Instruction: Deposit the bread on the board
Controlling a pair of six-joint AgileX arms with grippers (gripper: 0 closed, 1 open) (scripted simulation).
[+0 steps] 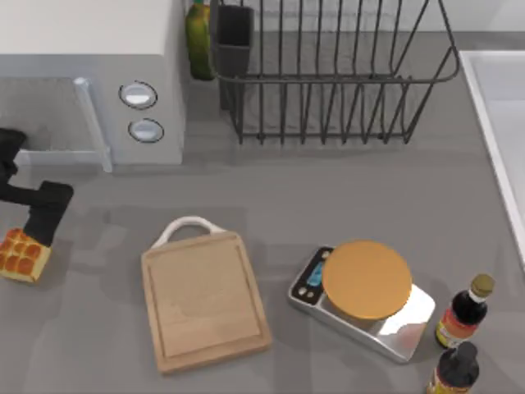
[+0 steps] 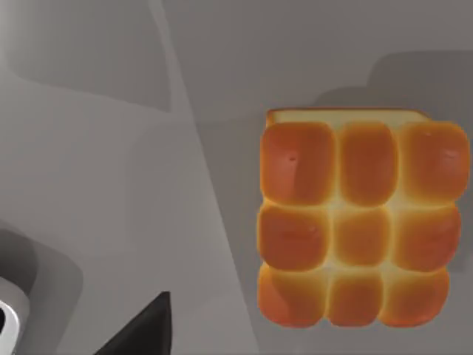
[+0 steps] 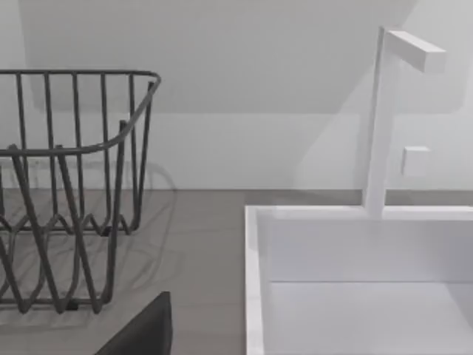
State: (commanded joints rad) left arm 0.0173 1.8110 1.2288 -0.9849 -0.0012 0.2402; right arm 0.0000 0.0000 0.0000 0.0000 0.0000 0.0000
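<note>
While one bread (image 1: 23, 255) lies left | one board (image 1: 205, 300) bare | left gripper (image 1: 41, 220) span untellable

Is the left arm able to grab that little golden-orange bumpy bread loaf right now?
Probably yes. The left gripper hangs just above the small golden-orange bread loaf at the table's left edge, and nothing lies between them. The left wrist view shows the loaf uncovered on the grey table.

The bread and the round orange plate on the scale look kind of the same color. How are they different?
The bread is a small bumpy square of rolls; the scale's plate is a bigger, smooth, flat circle. The bread lies on the table at the left edge, by the left pincer; the plate sits on the silver scale, right of the board. Both are orange.
</note>
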